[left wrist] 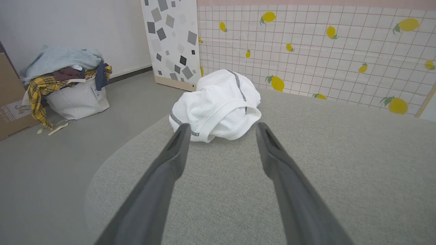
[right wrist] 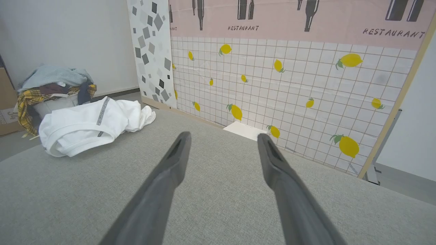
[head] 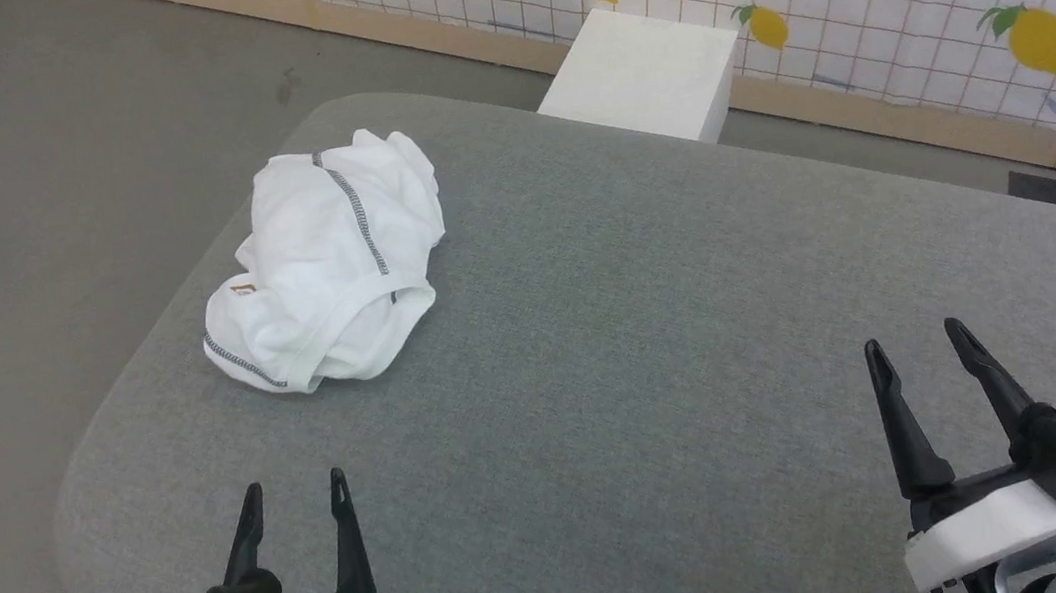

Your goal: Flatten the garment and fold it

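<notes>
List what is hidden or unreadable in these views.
Crumpled white fabric garment with grey stitching: sleeves buried in its own folds, every view.
Small brown-edged patch: too small to read, head view.
Rigid white box: base hidden behind the grey padded table, head view.
Brown cardboard carton: cut by left edge, left wrist view.

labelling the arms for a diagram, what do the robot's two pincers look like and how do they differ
The left pincer and right pincer each have two long, dark, tapering fingers on a black block with a teal cable plug. The left sits on a green mount with a lit green lamp, the right on a white mount.
</notes>
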### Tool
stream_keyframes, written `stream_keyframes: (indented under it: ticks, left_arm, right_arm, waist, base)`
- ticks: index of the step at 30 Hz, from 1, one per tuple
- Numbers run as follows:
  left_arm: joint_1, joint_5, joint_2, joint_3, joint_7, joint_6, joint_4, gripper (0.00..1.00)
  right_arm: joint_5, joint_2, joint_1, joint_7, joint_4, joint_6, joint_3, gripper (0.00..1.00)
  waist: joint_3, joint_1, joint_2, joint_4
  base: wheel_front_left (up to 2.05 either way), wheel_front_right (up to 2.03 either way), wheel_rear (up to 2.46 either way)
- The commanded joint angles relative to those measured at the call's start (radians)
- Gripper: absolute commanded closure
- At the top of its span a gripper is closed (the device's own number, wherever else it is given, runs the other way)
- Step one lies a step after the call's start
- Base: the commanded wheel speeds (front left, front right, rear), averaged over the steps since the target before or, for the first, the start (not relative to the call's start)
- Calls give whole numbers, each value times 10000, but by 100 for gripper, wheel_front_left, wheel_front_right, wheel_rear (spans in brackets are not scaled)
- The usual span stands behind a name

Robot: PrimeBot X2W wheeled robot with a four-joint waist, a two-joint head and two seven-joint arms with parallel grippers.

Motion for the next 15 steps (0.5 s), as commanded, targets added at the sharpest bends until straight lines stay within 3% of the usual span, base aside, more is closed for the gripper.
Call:
stream_keyframes:
  ticks: [1,15]
  left_arm:
    - [168,-114,-43,-52,-113,83,-48,0]
    - [305,-177,-49,-202,-405,255,-63,0]
  right_arm:
    - [86,14,52,-134,34,-14,-5,0]
    - [196,17,62,-427,123,-16,-30,0]
  waist:
    - [21,-1,0,101]
    - [23,-1,0,668]
  base:
    - [0,0,0]
    - [0,0,0]
